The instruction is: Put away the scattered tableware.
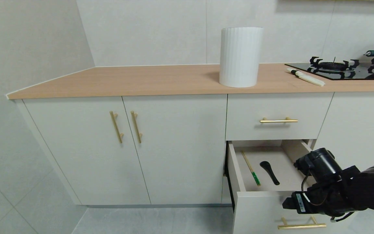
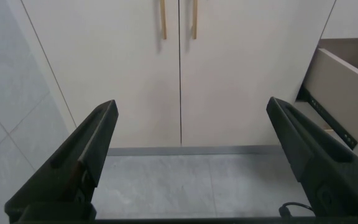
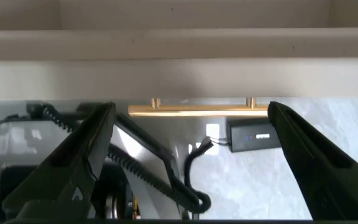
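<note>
Right tool point(image 3: 191, 107) spread wide at the open drawer's point(image 1: 235, 169) brass handle point(image 1: 301, 225), with one utensil point(image 1: 305, 77) left out on the tabletop point(image 1: 141, 79).
Its jaws stand apart with nothing between them, low in front of the drawer, where chopsticks point(image 1: 251, 169) and a black spoon point(image 1: 269, 172) already lie side by side, not touching. The left tool point(image 2: 191, 102) is likewise apart and empty, facing the cupboard doors point(image 2: 179, 68). The pale, slim utensil rests flat beside the stove point(image 1: 346, 70), well apart from the white ribbed canister point(image 1: 240, 57). I'd guess it is light, stiff and smooth, so liable to skid or roll. Pinching it across the middle of its length seems safest, as either end would let it tip.
</note>
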Robot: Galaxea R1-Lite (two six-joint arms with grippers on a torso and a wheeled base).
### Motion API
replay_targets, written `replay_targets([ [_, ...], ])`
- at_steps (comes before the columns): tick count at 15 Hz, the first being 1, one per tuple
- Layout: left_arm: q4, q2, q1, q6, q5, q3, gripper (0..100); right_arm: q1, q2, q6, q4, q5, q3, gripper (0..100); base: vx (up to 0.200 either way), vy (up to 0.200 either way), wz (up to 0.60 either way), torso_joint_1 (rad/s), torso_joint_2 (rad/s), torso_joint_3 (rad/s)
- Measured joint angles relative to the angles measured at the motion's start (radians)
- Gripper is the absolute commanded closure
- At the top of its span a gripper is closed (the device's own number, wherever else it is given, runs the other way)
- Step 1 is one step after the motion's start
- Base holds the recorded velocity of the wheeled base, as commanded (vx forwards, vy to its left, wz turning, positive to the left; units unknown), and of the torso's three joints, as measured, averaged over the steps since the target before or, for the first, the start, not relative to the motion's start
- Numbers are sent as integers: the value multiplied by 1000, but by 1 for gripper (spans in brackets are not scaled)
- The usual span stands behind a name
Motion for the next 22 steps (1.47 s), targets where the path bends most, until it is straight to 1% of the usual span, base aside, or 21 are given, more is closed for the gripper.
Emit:
replay_targets([
  [4,0,0,0,0,0,0,0,1,27,28,-77,-26,0,0,0,0,0,0,0,0],
  [8,0,0,0,0,0,0,0,-7,64,27,-198,-46,-9,0,0,0,0,0,0,0],
  [11,0,0,0,0,0,0,0,-9,89,17,-207,-47,-51,0,0,0,0,0,0,0],
  [15,0,0,0,0,0,0,0,-20,148,2,-207,-57,-157,0,0,0,0,0,0,0],
  [22,0,0,0,0,0,0,0,-73,298,-6,-214,-61,-354,0,0,0,0,0,0,0],
])
